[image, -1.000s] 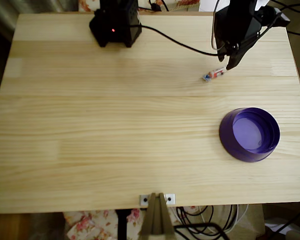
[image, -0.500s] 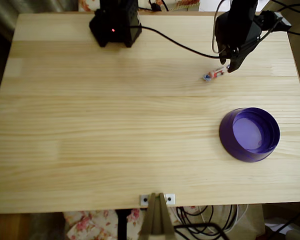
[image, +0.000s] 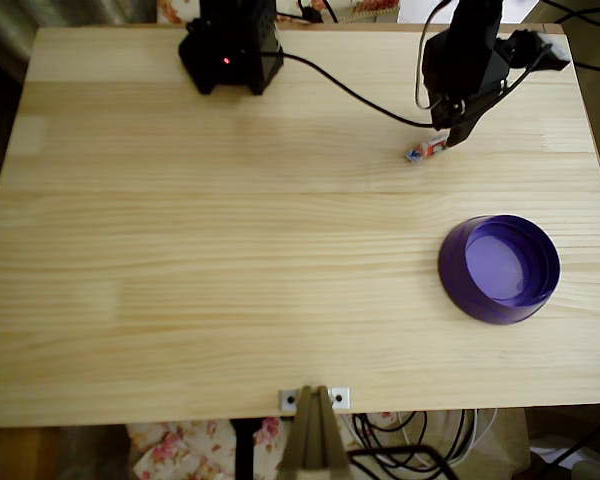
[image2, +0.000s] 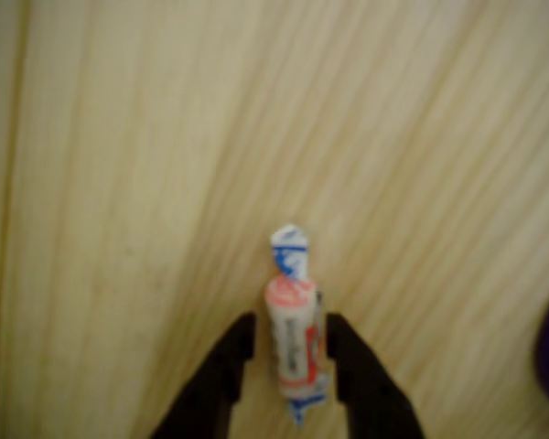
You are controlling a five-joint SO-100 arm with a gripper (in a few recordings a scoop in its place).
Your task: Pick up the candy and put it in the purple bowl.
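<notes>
candy: crinkly twisted wrapper, lying on the pale pine table, well apart from the round purple bowl | gripper: black fingers apart, straddling the candy, grip unclear

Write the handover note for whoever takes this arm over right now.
Gripper: down at the table, fingers on either side of the candy; whether they already pinch it cannot be told.
Candy: lying on the wooden table, not lifted, in the overhead view up and left of the purple bowl.
Bowl: holds nothing.
Done: gripper lined up over the candy.
Left: close, lift, carry to the bowl, drop.
</notes>
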